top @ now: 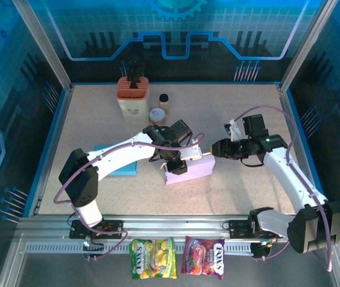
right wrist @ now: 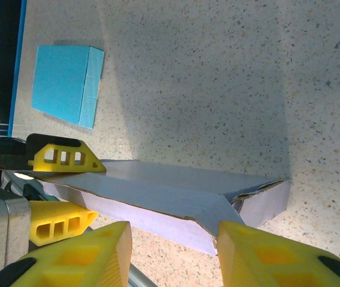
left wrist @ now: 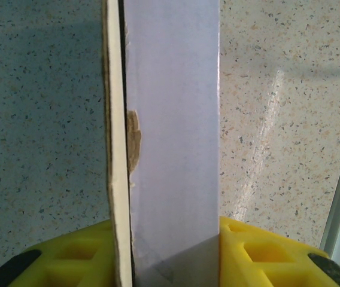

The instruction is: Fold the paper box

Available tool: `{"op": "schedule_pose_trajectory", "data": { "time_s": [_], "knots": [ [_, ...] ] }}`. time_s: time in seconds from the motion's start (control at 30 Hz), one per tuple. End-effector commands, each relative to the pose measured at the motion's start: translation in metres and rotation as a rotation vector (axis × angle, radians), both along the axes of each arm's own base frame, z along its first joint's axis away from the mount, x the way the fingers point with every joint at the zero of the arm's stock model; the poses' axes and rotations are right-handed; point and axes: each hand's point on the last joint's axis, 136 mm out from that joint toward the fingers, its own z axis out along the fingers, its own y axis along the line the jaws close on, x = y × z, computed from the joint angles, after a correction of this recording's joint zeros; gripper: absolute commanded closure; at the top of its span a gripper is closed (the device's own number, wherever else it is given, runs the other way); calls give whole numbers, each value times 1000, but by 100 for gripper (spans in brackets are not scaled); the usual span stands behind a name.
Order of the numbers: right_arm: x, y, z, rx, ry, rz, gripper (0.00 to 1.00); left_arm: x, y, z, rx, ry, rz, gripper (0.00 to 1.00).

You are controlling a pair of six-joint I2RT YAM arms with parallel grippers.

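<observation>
Paper box [top: 197, 169], lavender: lay on desk [top: 248, 107], near and right of blue box [right wrist: 62, 84]. Left gripper [left wrist: 165, 227]: clamped on its panel. Right gripper [right wrist: 173, 233]: fingers apart at the end farthest from blue box.

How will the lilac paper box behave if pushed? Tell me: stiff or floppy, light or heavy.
Probably light and floppy: the lilac paper box is hollow thin card, one end flap gaping. With the left gripper clamped on one panel, a push would likely bend or pivot it rather than slide it.

Table [top: 248, 185] w/ paper box [top: 197, 169], blue box [top: 122, 170]
</observation>
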Motion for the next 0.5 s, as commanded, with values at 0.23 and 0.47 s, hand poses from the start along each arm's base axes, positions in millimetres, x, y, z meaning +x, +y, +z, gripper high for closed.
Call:
{"op": "schedule_pose_trajectory", "data": {
  "time_s": [0.23, 0.47],
  "knots": [
    [6, -11, 5, -73, -64, -20, 54, -4, -7, 7, -31, 10, -22, 63],
    [5, -7, -3, -62, -44, 10, 55, -2, -8, 7, -33, 9, -22, 63]
  ]
}}
